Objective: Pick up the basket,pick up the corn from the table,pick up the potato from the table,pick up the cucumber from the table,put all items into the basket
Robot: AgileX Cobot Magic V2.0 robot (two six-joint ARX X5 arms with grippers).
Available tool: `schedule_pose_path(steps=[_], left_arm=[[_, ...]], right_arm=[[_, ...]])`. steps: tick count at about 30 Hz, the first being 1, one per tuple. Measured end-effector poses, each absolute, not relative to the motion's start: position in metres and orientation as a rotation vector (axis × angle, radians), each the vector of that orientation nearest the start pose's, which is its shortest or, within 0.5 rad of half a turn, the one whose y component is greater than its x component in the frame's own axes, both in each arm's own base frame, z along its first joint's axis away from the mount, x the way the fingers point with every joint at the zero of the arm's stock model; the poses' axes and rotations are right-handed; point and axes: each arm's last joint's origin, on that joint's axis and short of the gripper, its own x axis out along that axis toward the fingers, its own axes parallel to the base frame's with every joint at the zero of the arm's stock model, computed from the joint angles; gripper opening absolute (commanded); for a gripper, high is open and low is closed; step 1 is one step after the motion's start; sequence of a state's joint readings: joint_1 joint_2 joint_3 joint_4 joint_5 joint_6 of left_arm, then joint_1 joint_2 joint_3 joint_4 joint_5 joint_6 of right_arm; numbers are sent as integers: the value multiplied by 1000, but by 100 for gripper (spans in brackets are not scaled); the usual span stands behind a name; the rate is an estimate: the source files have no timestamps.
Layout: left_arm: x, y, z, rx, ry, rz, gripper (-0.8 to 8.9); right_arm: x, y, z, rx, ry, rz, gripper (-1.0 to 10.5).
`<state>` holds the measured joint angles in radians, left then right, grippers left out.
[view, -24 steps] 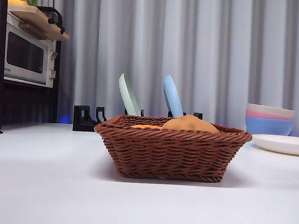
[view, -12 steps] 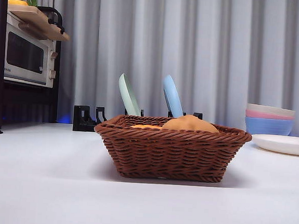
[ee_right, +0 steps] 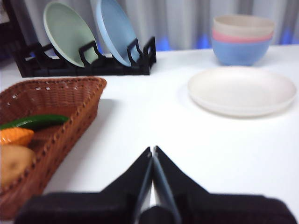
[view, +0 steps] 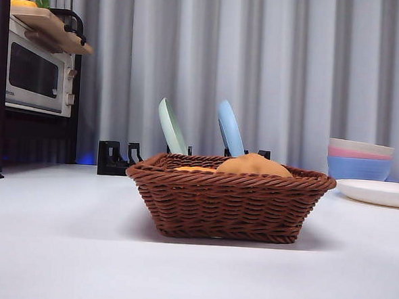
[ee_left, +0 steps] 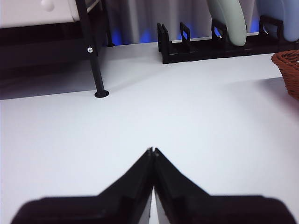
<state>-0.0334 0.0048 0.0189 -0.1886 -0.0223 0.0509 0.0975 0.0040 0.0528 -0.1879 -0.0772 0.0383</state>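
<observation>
Wicker basket (ee_right: 56, 121) holding vegetables, beside right gripper (ee_right: 153, 150) (jaws closed)

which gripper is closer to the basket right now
Right, as far as the wrist views show. The right gripper sits just beside the basket, with the basket's wall large in its view. The left gripper is further off: only the basket's edge shows there.

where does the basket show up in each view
Front view: the basket stands centre frame on the table, potato rising above its rim.
Left wrist view: only a corner at the right edge.
Right wrist view: at the left, holding cucumber, corn and potato.
Shared landmark: the black plate rack behind it.
</observation>
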Motion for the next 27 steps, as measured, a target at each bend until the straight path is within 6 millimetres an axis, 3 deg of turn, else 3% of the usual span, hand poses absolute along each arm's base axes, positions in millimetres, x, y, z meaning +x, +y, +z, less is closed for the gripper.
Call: schedule_pose_path(steps=[5,27], left_arm=[[95,-3,151,56,174,-15,-3],[95,-3,151,56,174,-15,-3]], right_arm=[[94,12,154,44,170,171,2],[94,11,153,12,166,171,2]])
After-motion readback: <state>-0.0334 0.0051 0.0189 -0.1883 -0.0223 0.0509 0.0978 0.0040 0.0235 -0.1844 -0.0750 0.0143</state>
